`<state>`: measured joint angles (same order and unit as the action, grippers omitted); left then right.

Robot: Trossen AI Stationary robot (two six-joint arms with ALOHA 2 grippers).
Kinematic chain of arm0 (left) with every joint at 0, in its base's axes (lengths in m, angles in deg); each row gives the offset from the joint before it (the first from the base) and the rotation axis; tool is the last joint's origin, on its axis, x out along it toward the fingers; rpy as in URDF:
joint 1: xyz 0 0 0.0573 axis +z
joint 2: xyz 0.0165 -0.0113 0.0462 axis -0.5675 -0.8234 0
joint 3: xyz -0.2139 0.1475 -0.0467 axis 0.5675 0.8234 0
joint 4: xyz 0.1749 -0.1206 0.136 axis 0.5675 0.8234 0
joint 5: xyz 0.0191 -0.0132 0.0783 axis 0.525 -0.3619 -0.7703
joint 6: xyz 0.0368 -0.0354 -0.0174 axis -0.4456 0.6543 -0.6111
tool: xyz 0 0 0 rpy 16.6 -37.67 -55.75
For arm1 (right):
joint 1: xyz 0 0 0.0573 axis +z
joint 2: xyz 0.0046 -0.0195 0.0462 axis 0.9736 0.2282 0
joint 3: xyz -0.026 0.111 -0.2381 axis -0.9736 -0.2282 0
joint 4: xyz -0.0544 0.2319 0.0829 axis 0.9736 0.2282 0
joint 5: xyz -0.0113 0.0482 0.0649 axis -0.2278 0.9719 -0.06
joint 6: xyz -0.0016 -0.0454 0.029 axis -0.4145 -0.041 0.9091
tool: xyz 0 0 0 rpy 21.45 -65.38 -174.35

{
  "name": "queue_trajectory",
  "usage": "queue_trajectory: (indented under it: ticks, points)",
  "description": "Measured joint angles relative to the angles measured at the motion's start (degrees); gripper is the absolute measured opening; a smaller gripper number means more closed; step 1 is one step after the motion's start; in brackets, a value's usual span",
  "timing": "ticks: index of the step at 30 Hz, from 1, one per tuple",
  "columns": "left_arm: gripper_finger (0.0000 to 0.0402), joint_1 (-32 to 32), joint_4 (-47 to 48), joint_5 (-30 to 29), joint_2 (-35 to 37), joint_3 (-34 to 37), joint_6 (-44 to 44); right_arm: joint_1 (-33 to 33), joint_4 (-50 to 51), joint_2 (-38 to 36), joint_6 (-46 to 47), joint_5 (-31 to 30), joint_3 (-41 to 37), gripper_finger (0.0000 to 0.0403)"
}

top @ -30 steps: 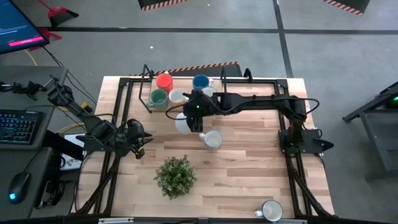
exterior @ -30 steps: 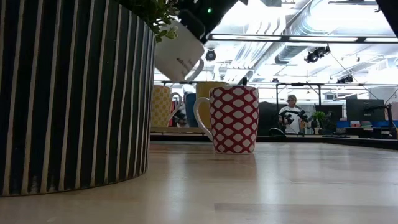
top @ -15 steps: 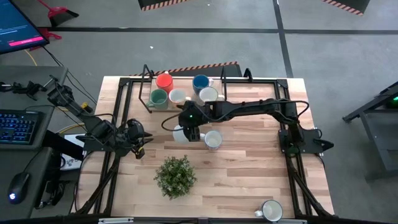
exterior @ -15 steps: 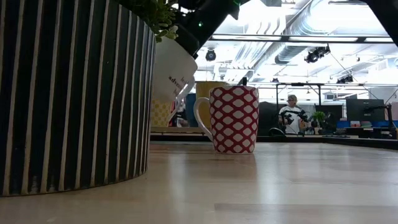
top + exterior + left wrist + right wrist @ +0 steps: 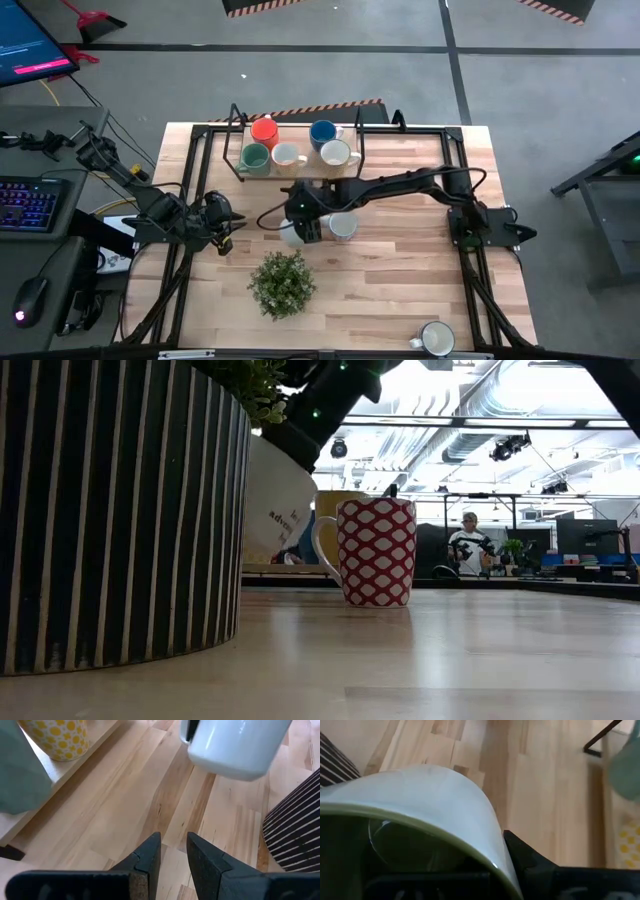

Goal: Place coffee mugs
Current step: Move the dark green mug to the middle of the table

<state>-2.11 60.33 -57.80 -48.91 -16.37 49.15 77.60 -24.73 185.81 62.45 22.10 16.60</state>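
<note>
My right gripper [image 5: 303, 220] is shut on a white mug [image 5: 291, 233] with writing on its side [image 5: 272, 492], in the middle of the table beside a red-and-white patterned mug [image 5: 376, 552]. The patterned mug stands on its base. Orange [image 5: 264, 130], blue [image 5: 322, 131], teal [image 5: 254, 156] and two white mugs [image 5: 286, 156] [image 5: 334, 153] stand on a raised shelf at the far edge. My left gripper [image 5: 173, 851] waits at the table's left, open with nothing between its fingers. My right gripper holds the white mug by its rim [image 5: 492, 862]. One dark finger [image 5: 525, 857] lies against the outside of the wall; the other side of the hold is hidden by the mug. The fingers slant down from the table's right. The mug hangs tilted, clear of the table.
A bushy plant in a striped pot [image 5: 282, 282] stands near the front, just nearer than the held mug. Another white mug [image 5: 437, 340] sits at the near right corner. A yellow-dotted mug [image 5: 57, 737] stands on the shelf. Black frame bars run along the table's edges.
My right gripper has come down and moved toward the table's near edge, a little to the left, carrying the white mug away from the shelf. The mug stays tilted in the hold and now hangs lower, beside the patterned mug.
</note>
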Motion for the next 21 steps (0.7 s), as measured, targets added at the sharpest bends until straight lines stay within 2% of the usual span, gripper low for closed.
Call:
queue_trajectory:
  ticks: [21]
  points:
    - [0.0081,0.0,-0.2,0.0,0.0,0.0,0.0,1.3,1.3,2.5,1.5,-0.2,0.0,0.0000]
